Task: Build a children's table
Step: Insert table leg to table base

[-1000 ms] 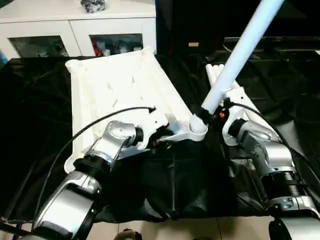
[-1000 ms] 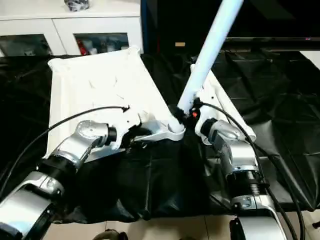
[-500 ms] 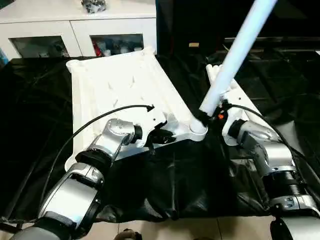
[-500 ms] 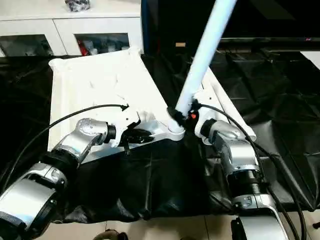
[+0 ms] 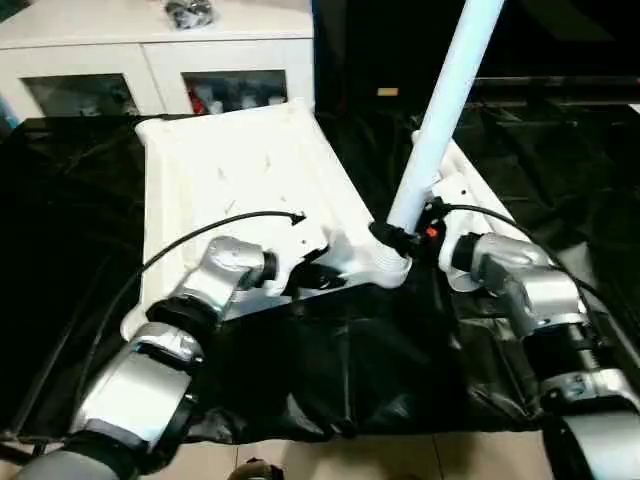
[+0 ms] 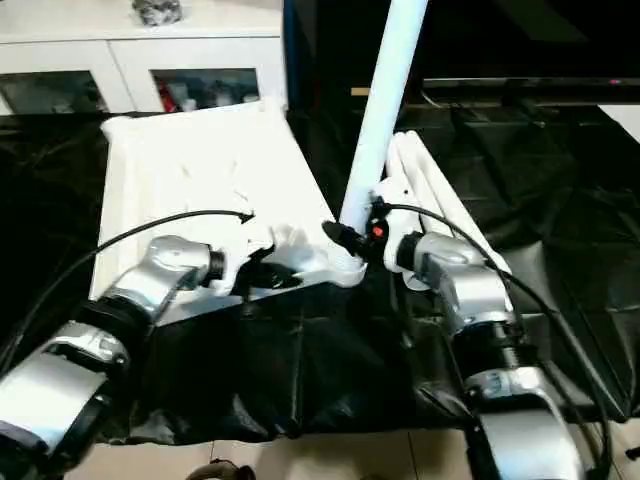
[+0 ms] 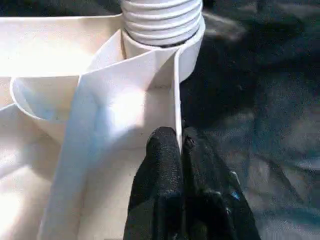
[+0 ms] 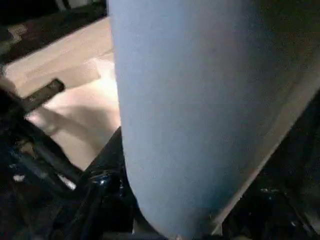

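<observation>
The children's table lies in parts on the black cover. Its white tabletop (image 5: 230, 160) is upside down, ribbed side up. One white leg (image 5: 440, 110) stands almost upright in the near right corner socket (image 5: 385, 268); its threaded end (image 7: 162, 20) sits in the socket's mouth. My right gripper (image 5: 395, 238) is shut on this leg (image 8: 185, 110) just above the socket. My left gripper (image 7: 179, 140) is shut on the tabletop's thin rim wall beside that corner, seen too from the head (image 5: 315, 278). Other legs (image 6: 430, 180) lie to the right of the tabletop.
A white glass-door cabinet (image 5: 150, 60) stands behind the black-covered work table (image 5: 60, 250). The cover hangs crumpled over the front edge (image 5: 330, 430). A black cable (image 5: 200, 235) arcs over my left forearm. Loose cables run along my right forearm (image 6: 520, 300).
The leg has swung from leaning right to nearly upright in the corner socket. My left gripper has closed onto the tabletop's rim.
</observation>
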